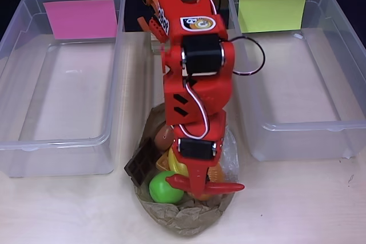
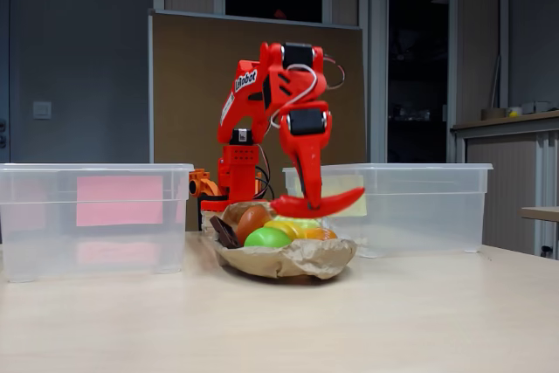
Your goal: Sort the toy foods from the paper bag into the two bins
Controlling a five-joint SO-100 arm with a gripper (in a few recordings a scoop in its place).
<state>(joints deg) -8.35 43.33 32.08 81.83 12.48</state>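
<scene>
The claw hangs just over the bag on the counter, gripping the chili. Apple and chocolate lie inside, between two bins.

From above, we look straight down on the table, arm base at the top edge. From the fixed view, we face the arm at table height, farther back. Both share the two bins and paper bag.
</scene>
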